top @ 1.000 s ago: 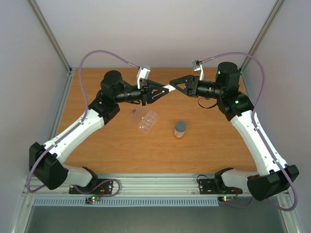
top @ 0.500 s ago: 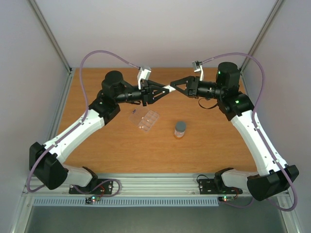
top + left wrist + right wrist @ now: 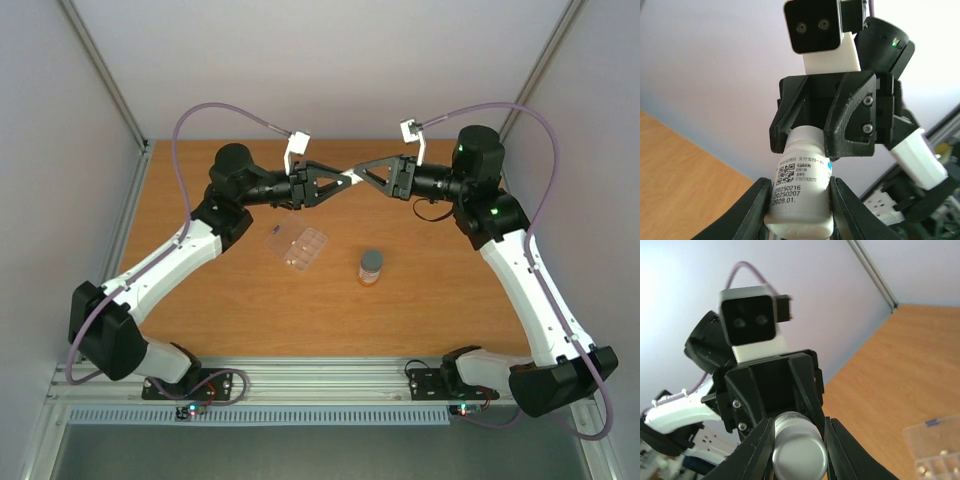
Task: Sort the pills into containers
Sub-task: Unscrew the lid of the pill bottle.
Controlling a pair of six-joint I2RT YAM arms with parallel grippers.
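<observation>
Pills (image 3: 923,470) are lying in the pill box (image 3: 302,246) on the worktop (image 3: 250,300), below both tools. Left tool (image 3: 800,210) and right tool (image 3: 799,455) are pinching one white bottle (image 3: 802,175) (an end each).

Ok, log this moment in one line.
left tool: shut on bottle | right tool: shut on bottle | bottle: aloft between both | pill box: on table | jar: upright on table

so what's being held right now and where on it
A white pill bottle, held in the air by both grippers: the left gripper clamps its labelled body near the base, the right gripper its grey cap end.
</observation>
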